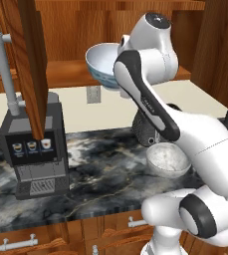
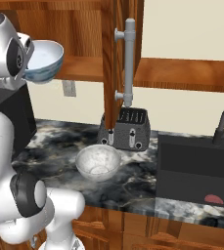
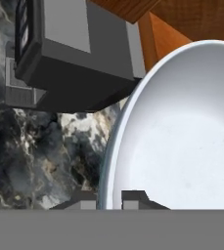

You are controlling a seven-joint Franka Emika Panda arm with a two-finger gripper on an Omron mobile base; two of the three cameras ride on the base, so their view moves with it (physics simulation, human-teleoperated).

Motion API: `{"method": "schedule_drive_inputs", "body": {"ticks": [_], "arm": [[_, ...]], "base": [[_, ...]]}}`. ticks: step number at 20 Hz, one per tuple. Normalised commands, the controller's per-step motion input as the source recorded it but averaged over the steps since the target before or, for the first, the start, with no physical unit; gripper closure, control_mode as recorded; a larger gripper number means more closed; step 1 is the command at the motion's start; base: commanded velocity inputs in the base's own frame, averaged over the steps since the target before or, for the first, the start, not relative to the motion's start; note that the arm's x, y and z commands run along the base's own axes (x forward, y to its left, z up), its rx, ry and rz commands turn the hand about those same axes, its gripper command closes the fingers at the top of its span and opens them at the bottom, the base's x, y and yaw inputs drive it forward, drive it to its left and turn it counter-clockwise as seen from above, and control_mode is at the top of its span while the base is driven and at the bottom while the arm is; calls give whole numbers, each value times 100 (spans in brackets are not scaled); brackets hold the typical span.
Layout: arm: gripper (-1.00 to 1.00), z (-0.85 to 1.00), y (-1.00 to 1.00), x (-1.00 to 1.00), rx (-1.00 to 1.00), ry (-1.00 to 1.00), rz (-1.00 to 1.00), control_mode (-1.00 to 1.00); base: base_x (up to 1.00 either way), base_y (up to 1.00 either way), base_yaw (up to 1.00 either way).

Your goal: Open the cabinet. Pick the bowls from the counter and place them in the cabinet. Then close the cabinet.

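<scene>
The robot's gripper (image 3: 109, 199) is pinched tight on the rim of the white and blue bowl (image 1: 101, 64), with one finger inside the rim and one outside. The bowl is held high in the air, tipped a little, just in front of the bottom shelf of the cabinet (image 1: 70, 69). Both cabinet doors stand open. The left door (image 1: 33, 64) hangs out over the coffee machine (image 1: 33, 149), and its grey handle (image 1: 3, 60) sits to the left of it. In the right base view the right door (image 2: 114, 63) swings out over the toaster (image 2: 125, 129), with its grey handle (image 2: 128, 63) just beside it. The speckled grey bowl (image 2: 98, 162) sits upright on the counter (image 1: 95, 174), near the front edge, a little nearer than the toaster. The counter is dark with white and tan swirls. To the far right of it is a dark sink (image 2: 196, 171) with a black tap (image 2: 223, 124). Under the counter are wooden drawers with grey handles (image 1: 18, 242).
</scene>
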Motion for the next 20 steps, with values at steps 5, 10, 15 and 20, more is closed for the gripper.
{"method": "schedule_drive_inputs", "body": {"ticks": [5, 10, 15, 20], "arm": [[100, -1, 18, 47, -5, 0, 0, -100], [100, -11, 16, 53, 0, 0, 0, -100], [100, -5, 10, 48, 0, 0, 0, -100], [100, 0, 4, 44, 0, 3, 0, -100]], "base": [[0, 0, 0], [0, 0, 0], [0, 0, 0], [0, 0, 0]]}}
